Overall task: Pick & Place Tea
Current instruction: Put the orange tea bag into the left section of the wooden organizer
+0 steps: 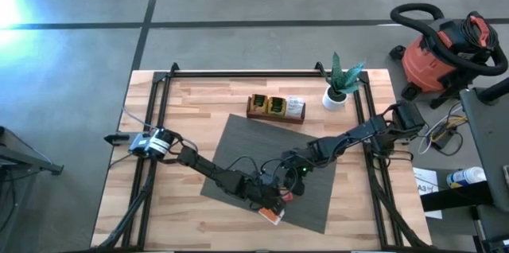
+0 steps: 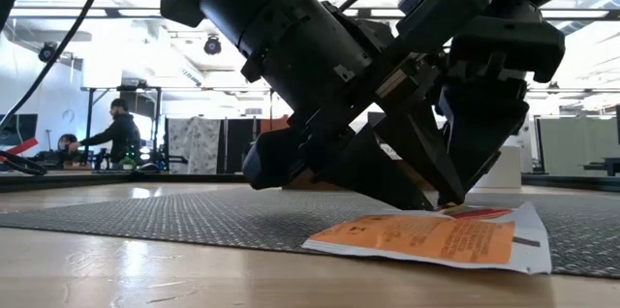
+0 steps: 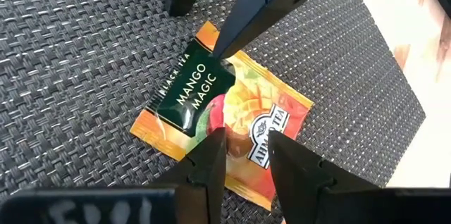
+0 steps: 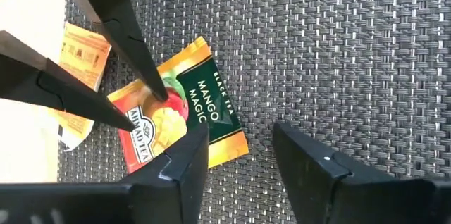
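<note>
Left gripper (image 3: 246, 139), partly released: its two fingertips stood a little apart on the face of a tea sachet (image 3: 190, 94), apparently pinning it flat rather than clasping it. Right gripper (image 4: 239, 136), jaws partly open and closing, met the same sachet from the opposite side. One finger touched an edge, probably to get under the thin packet while the other arm steadied it. The sachet lay flat on the grey woven mat (image 3: 70, 55), near the mat's front edge. Its dark green panel read "BLACK TEA" and "MANGO MAGIC". A crest on the orange-red fruit picture read "AHMAD TEA". A second orange sachet (image 4: 81, 55) lay just beside it at the mat's border, partly on the wooden table (image 1: 199, 94); its print was too small to read. The wooden tray (image 1: 274, 107), the likely destination, stood well apart at the mat's far side.
</note>
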Tool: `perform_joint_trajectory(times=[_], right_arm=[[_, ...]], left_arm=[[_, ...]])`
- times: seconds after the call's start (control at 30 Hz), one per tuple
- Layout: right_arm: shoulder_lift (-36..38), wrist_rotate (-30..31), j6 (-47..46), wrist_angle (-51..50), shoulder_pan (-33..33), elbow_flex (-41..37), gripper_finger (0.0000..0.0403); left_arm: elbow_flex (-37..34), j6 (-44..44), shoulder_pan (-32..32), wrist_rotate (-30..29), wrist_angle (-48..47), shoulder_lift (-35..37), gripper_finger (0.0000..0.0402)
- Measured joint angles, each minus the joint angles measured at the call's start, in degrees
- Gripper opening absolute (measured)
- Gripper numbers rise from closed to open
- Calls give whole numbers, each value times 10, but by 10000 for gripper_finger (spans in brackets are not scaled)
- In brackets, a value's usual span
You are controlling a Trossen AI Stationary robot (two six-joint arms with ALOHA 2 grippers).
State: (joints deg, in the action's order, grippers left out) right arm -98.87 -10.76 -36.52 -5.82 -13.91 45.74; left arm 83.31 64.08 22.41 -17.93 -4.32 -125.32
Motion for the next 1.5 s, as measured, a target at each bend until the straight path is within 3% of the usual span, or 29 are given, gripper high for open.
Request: perform_joint_trajectory(times=[0.6,1.07,1.27,1.5], right_arm=[[-4,-33,-36,0,-28,10,107],[-2,5,-34,4,-28,10,14],[28,29,-34,4,-31,11,9],[90,68,-34,-33,-31,11,8]], left_arm=[[-1,2,0,0,1,0,110],[5,5,1,-1,3,1,110],[6,-10,3,0,-4,30,110],[6,-10,8,-65,-38,89,110]])
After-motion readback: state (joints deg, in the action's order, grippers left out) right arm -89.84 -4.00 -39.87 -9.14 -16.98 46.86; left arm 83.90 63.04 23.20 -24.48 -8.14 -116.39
